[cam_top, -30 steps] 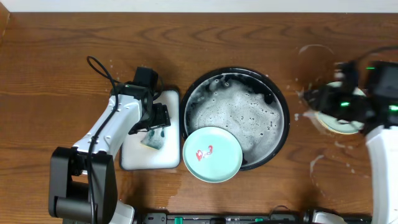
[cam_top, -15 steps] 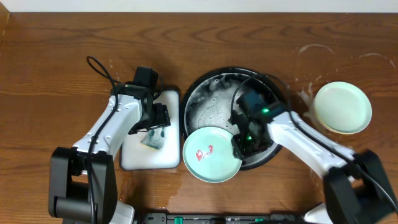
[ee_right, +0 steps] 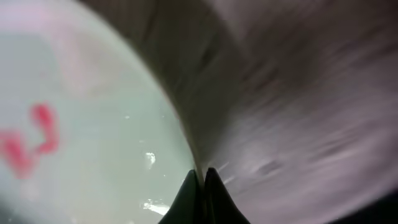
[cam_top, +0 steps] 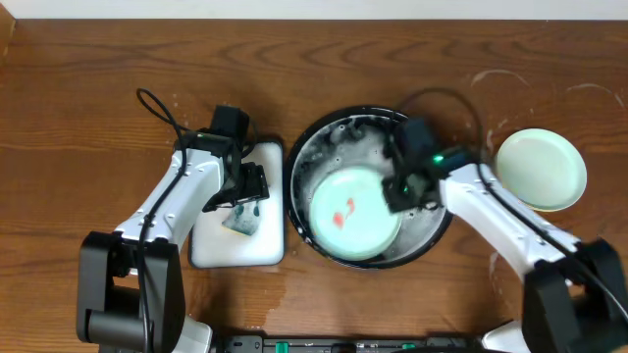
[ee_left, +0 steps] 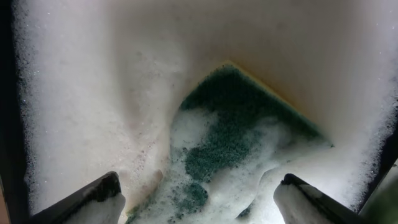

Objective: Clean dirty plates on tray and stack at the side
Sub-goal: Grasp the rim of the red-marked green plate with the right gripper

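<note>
A pale mint plate (cam_top: 351, 218) with a red smear lies tilted inside the soapy black tray (cam_top: 316, 128). My right gripper (cam_top: 399, 192) is shut on that plate's right rim. In the right wrist view the fingertips (ee_right: 202, 176) pinch the thin edge of the plate (ee_right: 93, 118), with foam to the right. A second mint plate (cam_top: 540, 169), free of smears, rests on the wooden side at the right. My left gripper (cam_top: 245, 192) stands open over a foamy green sponge (ee_left: 236, 118), one finger (ee_left: 102, 194) at each side and apart from it.
The sponge (cam_top: 238, 224) lies on a white rectangular tray (cam_top: 265, 250) to the left of the black tray. Whitish soap rings (cam_top: 500, 80) mark the wood at the right. A black cable (cam_top: 157, 106) loops behind the left arm.
My right arm swung from the right side to the black tray and closed on the smeared plate's rim. That plate moved from the tray's front-left rim to its middle. The left arm stayed still.
</note>
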You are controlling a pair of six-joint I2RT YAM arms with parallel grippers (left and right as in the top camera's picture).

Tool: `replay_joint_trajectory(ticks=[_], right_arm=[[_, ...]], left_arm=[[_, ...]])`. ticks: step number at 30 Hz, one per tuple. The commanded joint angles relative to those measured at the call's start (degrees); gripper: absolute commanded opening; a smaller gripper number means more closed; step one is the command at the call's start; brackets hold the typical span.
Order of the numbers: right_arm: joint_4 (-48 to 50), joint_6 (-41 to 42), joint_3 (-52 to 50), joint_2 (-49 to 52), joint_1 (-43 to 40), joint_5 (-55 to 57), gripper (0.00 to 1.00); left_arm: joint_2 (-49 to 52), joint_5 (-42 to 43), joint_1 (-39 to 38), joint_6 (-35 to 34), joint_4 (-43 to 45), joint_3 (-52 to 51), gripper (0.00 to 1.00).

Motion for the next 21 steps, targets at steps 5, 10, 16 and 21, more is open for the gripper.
replay_joint_trajectory(ticks=[5,10,16,21], right_arm=[[6.3,-4.6,0.5,2.0,-2.6,10.1,0.01],[4.9,-3.2,0.5,6.5,-2.8,10.1,0.28],[1.9,-2.6,1.2,3.8,-7.2,5.1,0.35],[-3.0,-2.6,0.8,3.8,-15.1,-15.2,0.34]], left_arm=[[-0.1,-0.1,0.1,0.2,-0.2,0.0,0.82],[-0.1,-0.1,0.1,0.2,-0.2,0.0,0.82],[-0.1,-0.1,0.1,0.2,-0.2,0.0,0.82],[-0.1,-0.1,0.1,0.2,-0.1,0.0,0.82]])
